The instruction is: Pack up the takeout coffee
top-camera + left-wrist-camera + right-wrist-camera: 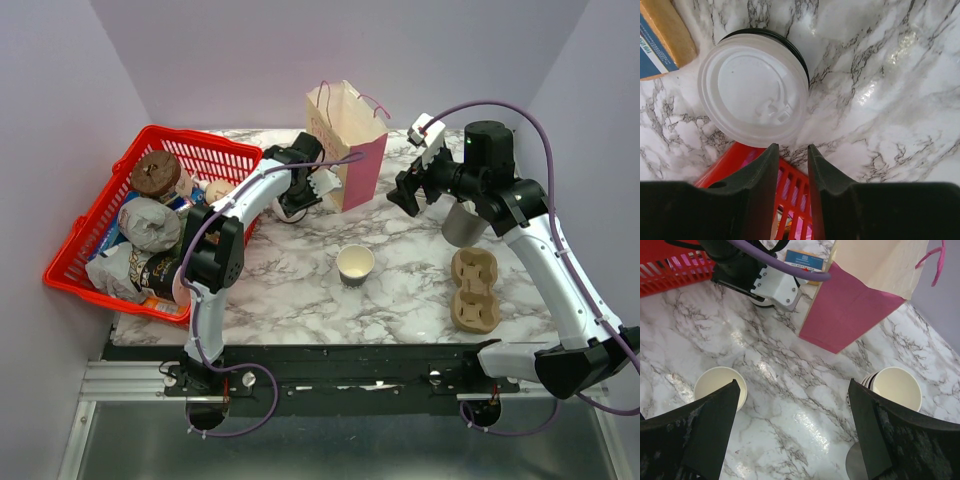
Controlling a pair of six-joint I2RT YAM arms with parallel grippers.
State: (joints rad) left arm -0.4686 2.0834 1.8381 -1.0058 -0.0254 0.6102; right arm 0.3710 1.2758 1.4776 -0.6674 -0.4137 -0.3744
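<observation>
Since the left gripper (791, 150) has its jaws narrowly parted and empty, the white lid (754, 89) lies flat just ahead of the tips, nearest this arm. The takeout coffee cup (355, 265) stands upright and uncovered, partly under one finger of the right gripper (794, 390) — jaws wide, empty — roughly midway between the arms.

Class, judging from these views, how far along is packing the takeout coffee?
Done: little; the small cream paper cup stands unlidded on the marble table. In hand: nothing; the left hand is near the round white plastic lid, empty, and the right hand is open. Left: lidding, then packing, likely into the pink-sided paper bag.
</observation>
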